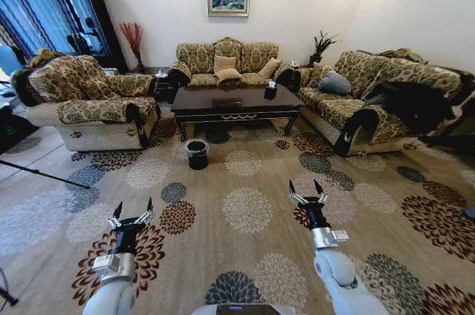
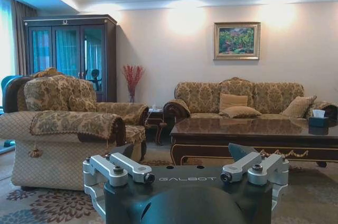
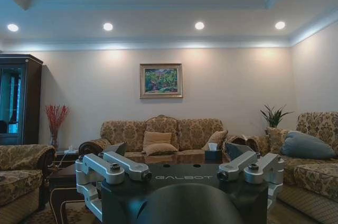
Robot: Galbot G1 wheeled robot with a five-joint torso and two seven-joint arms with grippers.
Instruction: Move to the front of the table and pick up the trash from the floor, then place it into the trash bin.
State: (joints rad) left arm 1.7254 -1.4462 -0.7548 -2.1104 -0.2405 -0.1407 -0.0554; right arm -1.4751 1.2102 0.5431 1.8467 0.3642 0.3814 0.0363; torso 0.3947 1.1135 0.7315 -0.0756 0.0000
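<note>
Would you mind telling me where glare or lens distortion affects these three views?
Head view: wide-angle bending curves the walls and carpet edges, window glare upper left. Left wrist view: ceiling spotlights bloom on the wall, the table top mirrors light. Right wrist view: spotlights glow, little distortion.

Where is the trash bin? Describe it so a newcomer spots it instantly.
Find the glossy dark brown wooden coffee table between the patterned sofas. On the floral carpet before its left front leg stands a small round black bin, alone on open floor with a translucent grey liner over its rim.
</note>
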